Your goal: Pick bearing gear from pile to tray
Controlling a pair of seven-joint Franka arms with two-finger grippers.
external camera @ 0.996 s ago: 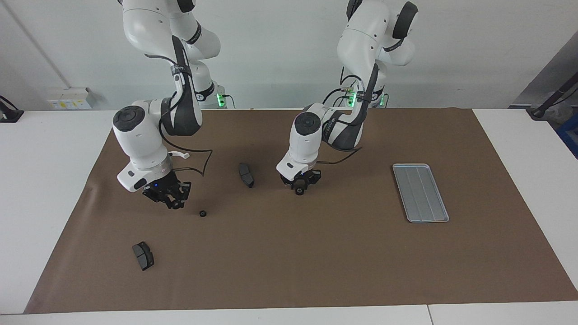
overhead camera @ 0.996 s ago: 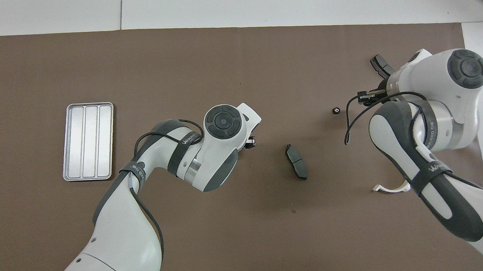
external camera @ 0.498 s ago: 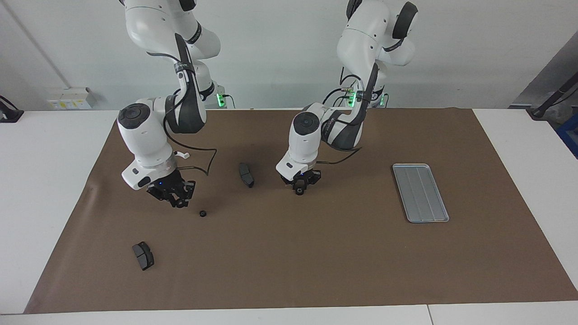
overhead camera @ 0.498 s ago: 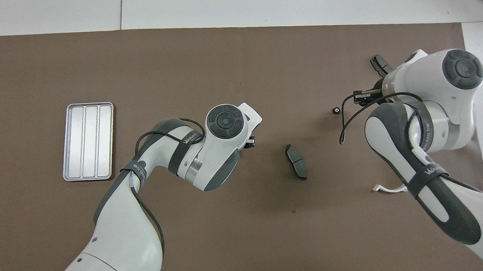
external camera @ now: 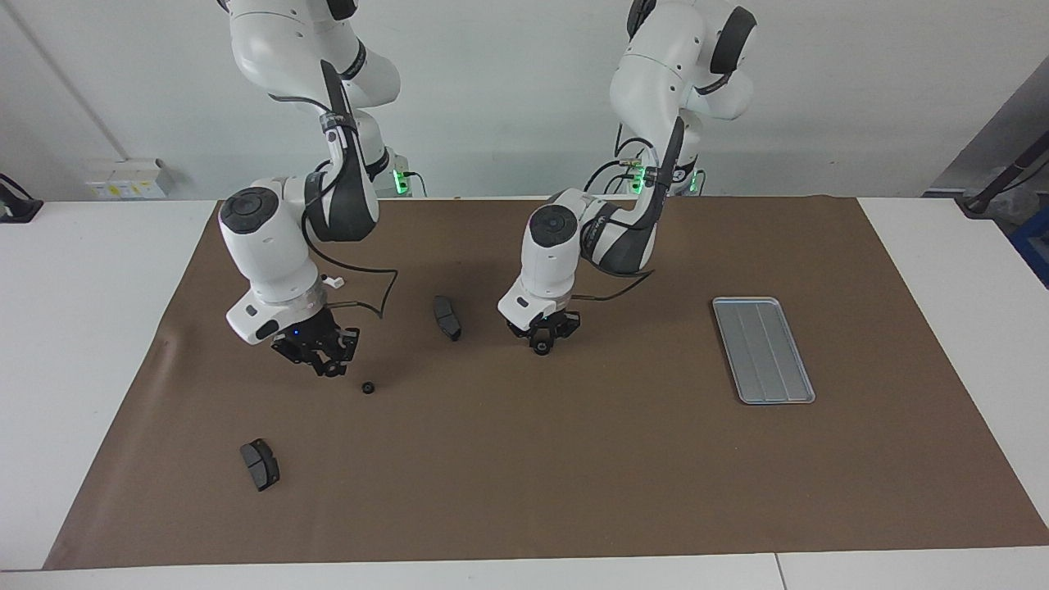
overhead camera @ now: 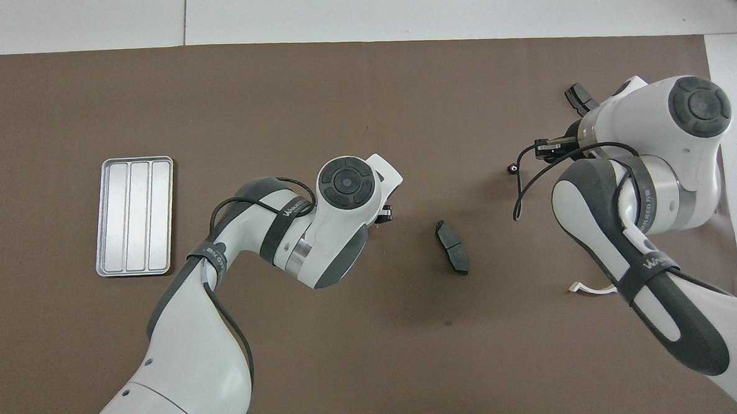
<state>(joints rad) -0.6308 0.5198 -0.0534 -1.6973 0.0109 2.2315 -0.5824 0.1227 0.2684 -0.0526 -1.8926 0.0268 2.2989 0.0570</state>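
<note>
The right tool [external camera: 328, 367] hangs raised just beside a loose ring [external camera: 369, 387], probably lining up a pick; whether it is clenched cannot be told. Toward the middle, the left tool [external camera: 541, 341] appears clamped on a second ring [external camera: 542, 349], just above the worktop [external camera: 574, 475], likely bound for the tray [external camera: 762, 350], which holds nothing yet. Count: two rings, two brake pads [external camera: 260, 464] [external camera: 447, 317], one white arc [external camera: 333, 281], one tray.
</note>
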